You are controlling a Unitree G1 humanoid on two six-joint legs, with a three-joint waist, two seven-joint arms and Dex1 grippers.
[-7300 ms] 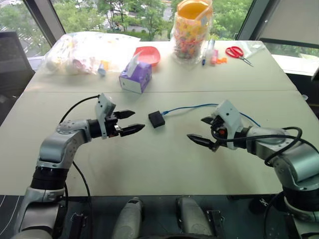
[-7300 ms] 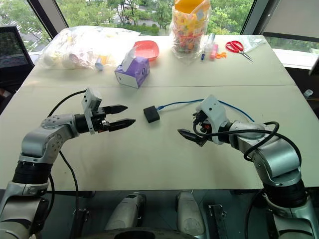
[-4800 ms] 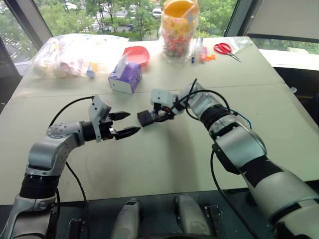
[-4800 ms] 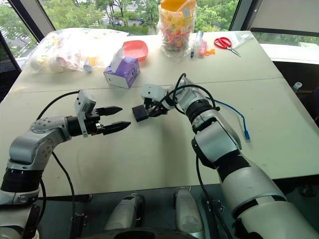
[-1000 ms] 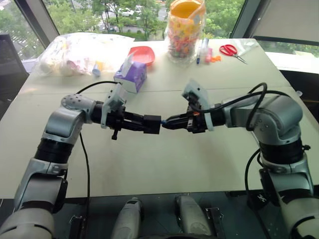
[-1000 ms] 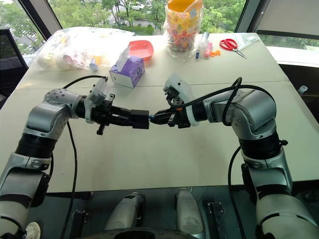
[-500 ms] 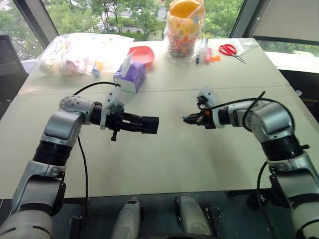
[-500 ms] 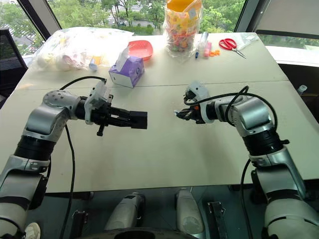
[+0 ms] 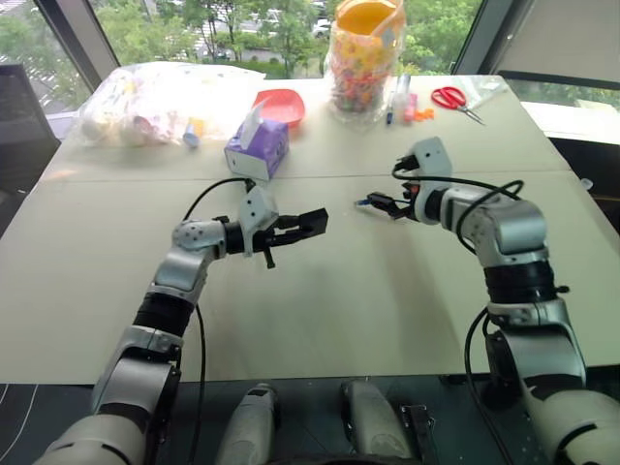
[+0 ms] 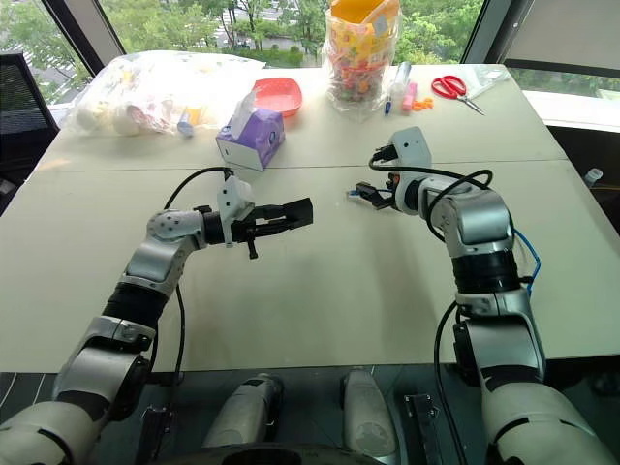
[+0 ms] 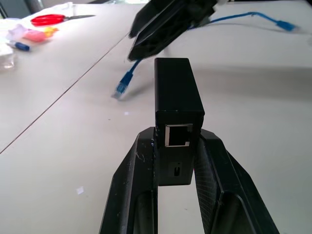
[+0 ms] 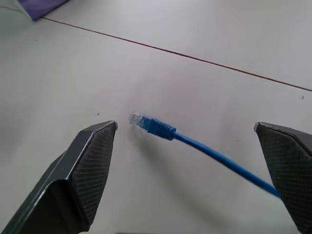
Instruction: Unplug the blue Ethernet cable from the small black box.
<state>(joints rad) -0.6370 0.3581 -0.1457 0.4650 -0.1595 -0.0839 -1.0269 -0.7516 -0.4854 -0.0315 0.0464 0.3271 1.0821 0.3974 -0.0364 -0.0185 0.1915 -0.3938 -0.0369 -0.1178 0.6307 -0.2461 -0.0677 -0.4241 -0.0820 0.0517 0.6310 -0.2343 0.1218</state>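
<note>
While the worktop (image 9: 320, 310) carries everything, the left claw (image 11: 176, 161) is clamped on the small black box (image 11: 176, 114), its port empty. Right of it, the right claw (image 12: 195, 161) gapes around the blue Ethernet cable (image 12: 195, 144), whose plug seems free on the surface.

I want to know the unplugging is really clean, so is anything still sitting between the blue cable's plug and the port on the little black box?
Nothing visible does. The small black box, clamped in the left gripper, shows an empty port. The blue Ethernet cable has its plug lying loose between the open right gripper's fingers, with bare table between plug and box.
</note>
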